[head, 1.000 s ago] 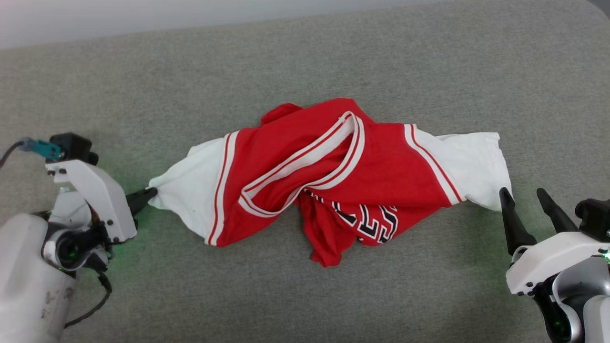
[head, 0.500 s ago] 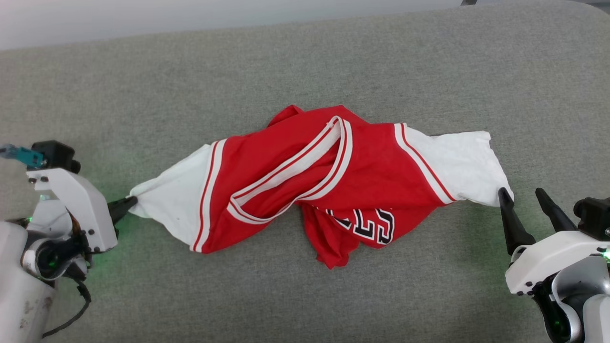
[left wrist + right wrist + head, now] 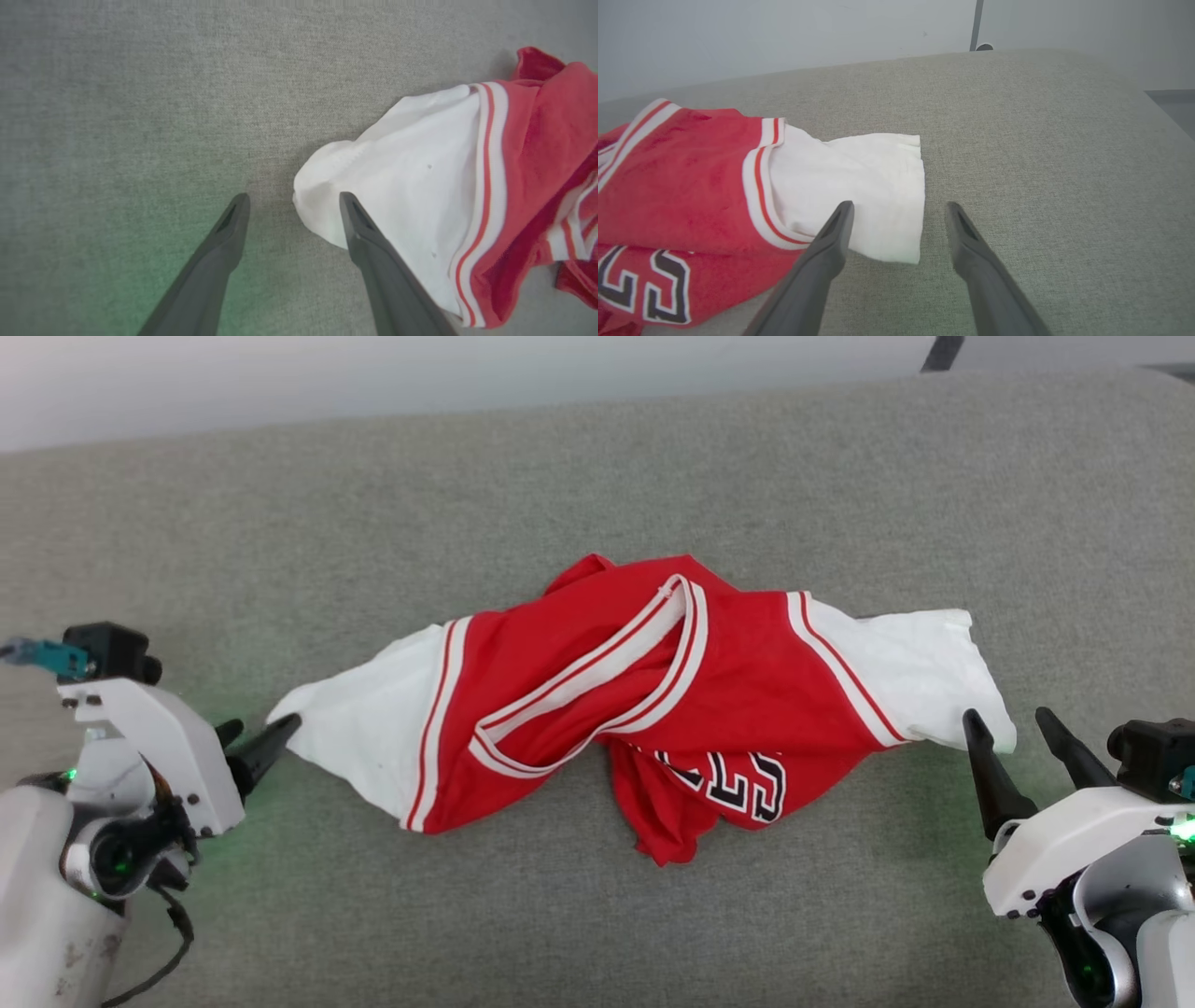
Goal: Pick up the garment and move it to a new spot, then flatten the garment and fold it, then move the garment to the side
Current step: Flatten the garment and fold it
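Lying: the large red jersey shirt with white sleeves (image 3: 653, 709) is stretched out mid-way across the grey woven fabric surface (image 3: 597, 476). Its body is twisted and bunched, with the red-and-white striped neck trim (image 3: 597, 681) slanting over the top and the black-and-white lettering (image 3: 747, 784) crumpled at the near edge.
Long axis: sleeve to sleeve, running from the robot's left to its right, so each end points at one gripper.
Left gripper (image 3: 263, 726): fingers apart and clamping nothing. In the left wrist view (image 3: 294, 196) the rounded tip of the left white sleeve (image 3: 397, 186) sits in the gap, and the inner finger overlaps the cloth edge.
Right gripper (image 3: 1008, 733): fingers spread wide and empty. In the right wrist view (image 3: 900, 205) the cuff corner of the right white sleeve (image 3: 859, 177) lies between them, and one finger crosses over the cloth.
Nearer arm: neither clearly, as each is just beside its own sleeve end.
Arm pose: the left forearm is low at the lower left, with fingers aimed along the surface toward the shirt. The right wrist is at the lower right, with fingers pointing away from the robot.
Judged step: flattening. The sleeves are drawn out but the torso is not yet spread.
Next move calls for: a grip on the bunched red body or hem, pulled across the long axis.
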Controlling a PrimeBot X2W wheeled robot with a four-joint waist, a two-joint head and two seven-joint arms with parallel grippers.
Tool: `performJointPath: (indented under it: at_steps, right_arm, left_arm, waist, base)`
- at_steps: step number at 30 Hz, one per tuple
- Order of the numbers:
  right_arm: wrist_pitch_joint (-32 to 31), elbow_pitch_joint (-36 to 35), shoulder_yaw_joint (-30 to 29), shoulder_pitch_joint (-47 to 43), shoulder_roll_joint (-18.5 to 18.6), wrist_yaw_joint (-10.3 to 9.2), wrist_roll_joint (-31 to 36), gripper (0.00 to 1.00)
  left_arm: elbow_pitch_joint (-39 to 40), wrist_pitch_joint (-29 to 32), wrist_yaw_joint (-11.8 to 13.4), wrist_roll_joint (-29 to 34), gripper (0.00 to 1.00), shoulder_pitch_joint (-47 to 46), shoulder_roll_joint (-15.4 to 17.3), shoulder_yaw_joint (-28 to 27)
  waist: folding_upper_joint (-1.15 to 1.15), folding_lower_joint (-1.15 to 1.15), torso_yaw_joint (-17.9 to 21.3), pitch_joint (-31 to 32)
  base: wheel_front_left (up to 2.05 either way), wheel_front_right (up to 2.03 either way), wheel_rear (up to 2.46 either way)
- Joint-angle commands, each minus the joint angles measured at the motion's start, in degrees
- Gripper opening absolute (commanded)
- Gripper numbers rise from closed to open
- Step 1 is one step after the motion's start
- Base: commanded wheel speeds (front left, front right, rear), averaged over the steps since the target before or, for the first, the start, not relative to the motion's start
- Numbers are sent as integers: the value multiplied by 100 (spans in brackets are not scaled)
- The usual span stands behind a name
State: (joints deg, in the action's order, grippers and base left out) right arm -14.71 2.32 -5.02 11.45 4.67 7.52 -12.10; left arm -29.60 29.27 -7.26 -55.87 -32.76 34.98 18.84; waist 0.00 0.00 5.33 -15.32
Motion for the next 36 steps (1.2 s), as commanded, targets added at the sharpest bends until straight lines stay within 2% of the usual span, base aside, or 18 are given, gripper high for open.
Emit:
performJointPath:
  at_steps: [1,5,14,25,36]
  right_arm:
    - [-17,-18,21,-5,31,-6,-49,100]
    - [-107,-35,109,-61,103,-5,-89,100]
    - [-374,-12,310,-148,324,-6,-230,100]
    - [-590,-23,399,-237,460,-6,-343,100]
    - [-1066,74,617,64,672,-6,-510,100]
  left_arm:
    - [41,-64,8,38,100,60,-3,-15]
    - [260,-442,2,139,100,229,35,-51]
    - [836,-1706,27,298,100,968,70,-370]
    - [1332,-3119,231,580,100,2019,105,-757]
    - [1598,-4147,381,793,100,2649,-107,-986]
  waist:
    - [0,0,-80,107]
    - [0,0,-209,286]
    - [0,0,-582,686]
    - [0,0,-1085,991]
    - [0,0,-1505,1036]
  base:
    - [0,0,0]
    - [0,0,0]
    - [0,0,0]
    - [0,0,0]
    - [0,0,0]
